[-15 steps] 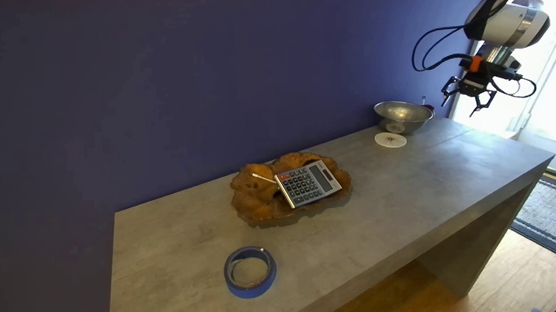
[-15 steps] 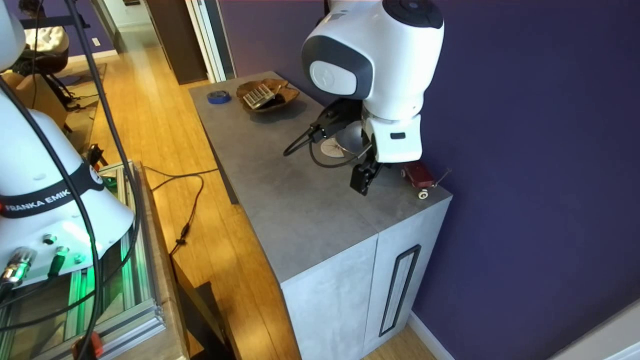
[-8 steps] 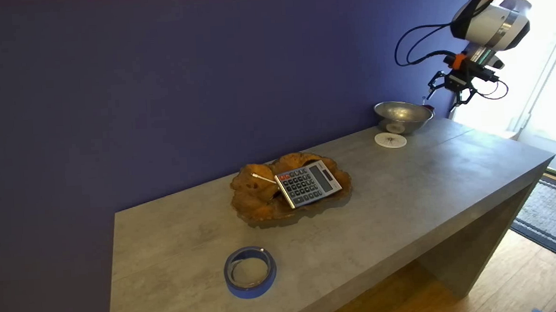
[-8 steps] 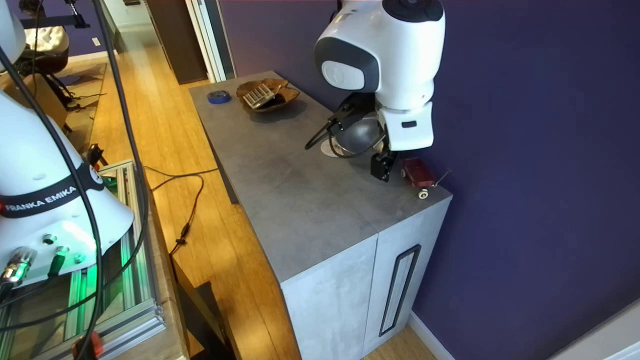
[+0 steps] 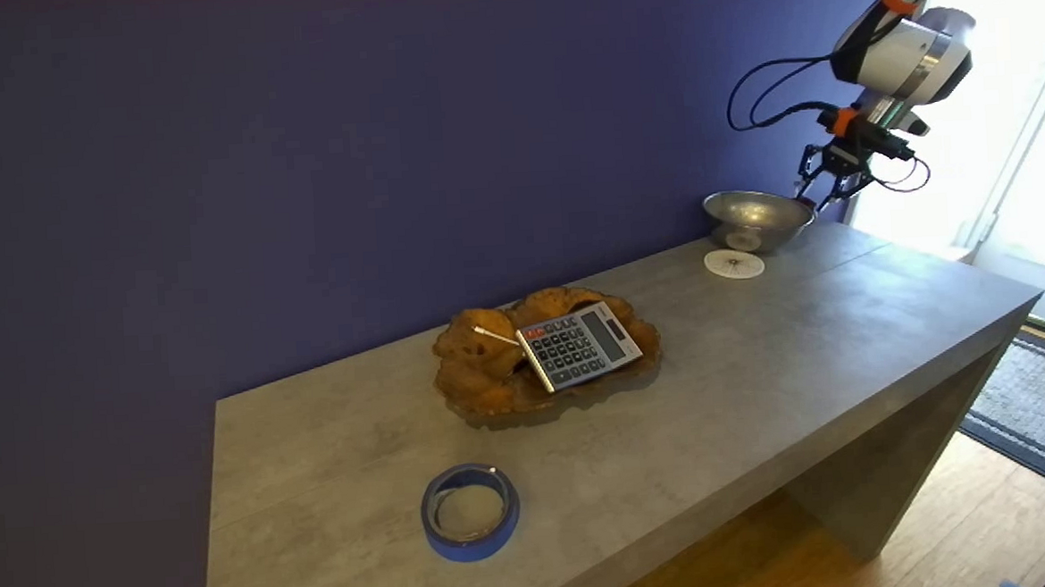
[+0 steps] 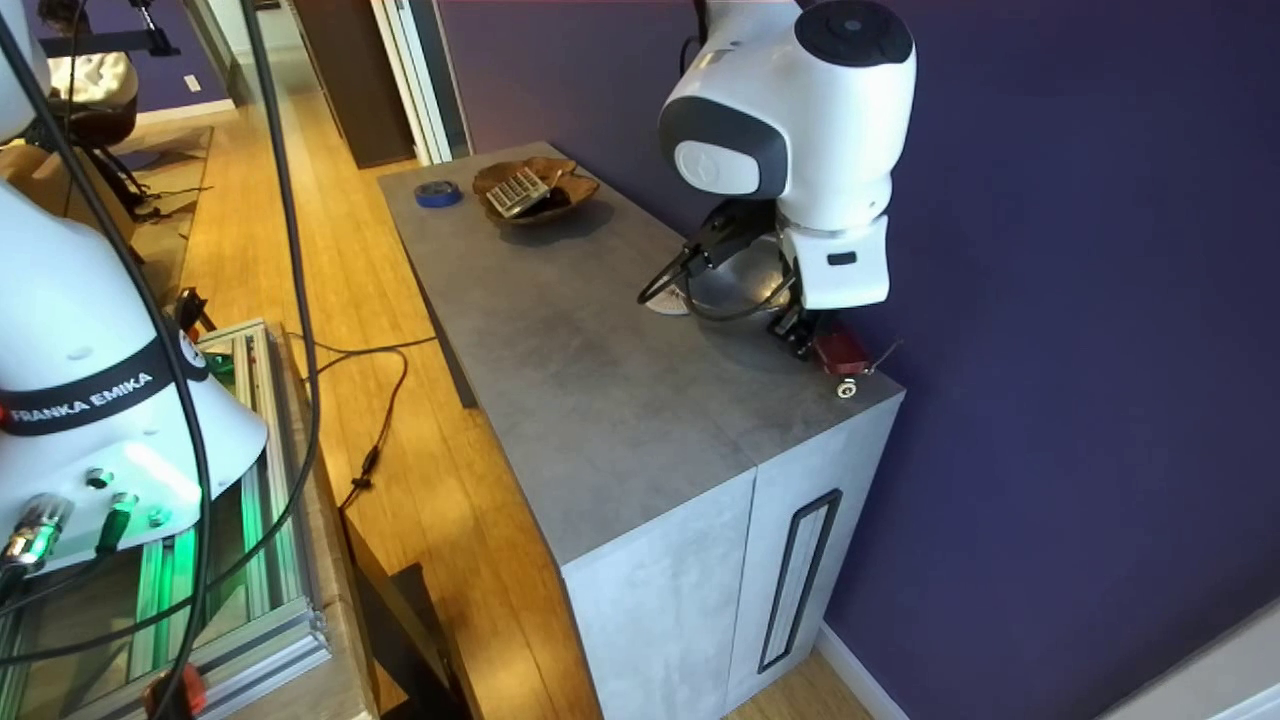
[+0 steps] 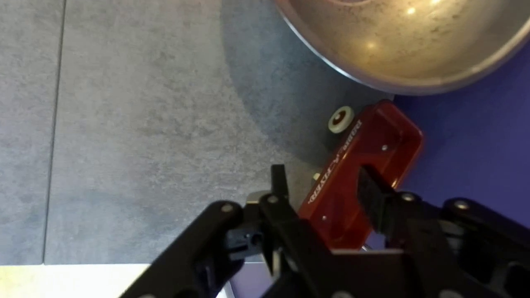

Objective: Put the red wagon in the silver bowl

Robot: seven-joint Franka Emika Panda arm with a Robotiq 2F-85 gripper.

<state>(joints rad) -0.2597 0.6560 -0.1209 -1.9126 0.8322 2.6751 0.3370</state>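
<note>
You're holding the claw [image 7: 323, 178] spread apart at the glossy red wagon [image 7: 347, 186], sitting just beside the rounded silver bowl [image 7: 397, 45].

Both exterior views high, angled down, sharing the grey countertop [image 5: 741, 363] — wrist view close, facing down at the red wagon [image 7: 344, 182]
</note>
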